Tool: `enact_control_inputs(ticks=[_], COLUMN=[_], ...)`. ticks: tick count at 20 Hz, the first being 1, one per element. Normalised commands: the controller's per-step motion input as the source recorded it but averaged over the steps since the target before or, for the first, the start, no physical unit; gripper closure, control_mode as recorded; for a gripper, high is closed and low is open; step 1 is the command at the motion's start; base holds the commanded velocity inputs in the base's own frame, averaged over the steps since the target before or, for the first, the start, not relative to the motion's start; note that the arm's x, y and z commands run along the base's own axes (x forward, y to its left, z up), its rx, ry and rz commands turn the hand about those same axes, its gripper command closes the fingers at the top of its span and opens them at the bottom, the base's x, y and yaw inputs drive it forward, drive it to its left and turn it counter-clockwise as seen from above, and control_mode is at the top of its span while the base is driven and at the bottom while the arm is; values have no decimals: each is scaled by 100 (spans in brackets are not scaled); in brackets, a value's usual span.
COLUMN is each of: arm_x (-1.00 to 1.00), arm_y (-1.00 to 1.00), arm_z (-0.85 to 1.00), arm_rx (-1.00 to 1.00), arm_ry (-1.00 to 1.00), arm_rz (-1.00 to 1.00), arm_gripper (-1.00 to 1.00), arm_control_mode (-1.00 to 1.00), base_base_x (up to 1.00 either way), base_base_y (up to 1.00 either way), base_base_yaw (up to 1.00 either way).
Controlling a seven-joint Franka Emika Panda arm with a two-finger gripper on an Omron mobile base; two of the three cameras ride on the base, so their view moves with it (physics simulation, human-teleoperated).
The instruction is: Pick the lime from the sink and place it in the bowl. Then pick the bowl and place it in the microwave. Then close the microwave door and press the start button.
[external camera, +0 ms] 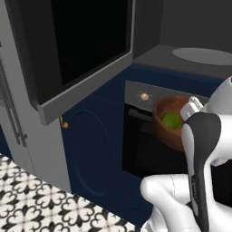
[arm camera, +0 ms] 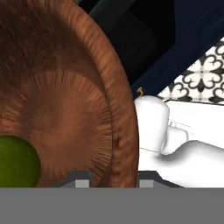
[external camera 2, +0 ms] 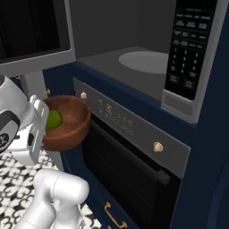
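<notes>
Lime (external camera 2: 54, 120) first. Where is it?

— It sits inside the bowl (external camera 2: 71, 125). The bowl is up in the air, in front of the black oven (external camera 2: 134, 156), lower than the microwave (external camera 2: 134, 67).

— Who holds the bowl?

— The gripper (arm camera: 109, 177). In the hand view its two fingers (arm camera: 78, 178) stand on each side of the bowl's rim, pinching it. The two base views do not show that pinch well, because the white hand is in the way.

— What can the right base view tell us?

— It shows the microwave's grey inside with a round plate (external camera 2: 145, 61) and the button panel (external camera 2: 190, 49) beside it. The bowl is to the left of the opening and below it.

— And the left base view?

— It shows the microwave door (external camera: 68, 50) swung wide open, big and dark, sticking out to the left. The bowl looks tipped there, with the green lime showing inside it.

— Anything else in the hand view?

— Patterned floor (arm camera: 201, 72) far below.
</notes>
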Motion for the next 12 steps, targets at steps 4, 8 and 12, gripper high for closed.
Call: enact_control_inputs(ticks=[4,8,12], arm_x=[10,46,64], arm_y=[-31,-40,-31], arm_z=[93,74,57], arm_rx=[-6,-1,-1], arm_ry=[-38,-43,-29], arm_rz=[0,-2,-12], arm_gripper=[100,100,100], arm_control_mode=[-100,-100,-100], base_base_x=[0,0,0], base_base_y=[0,0,0], base_base_yaw=[0,0,0])
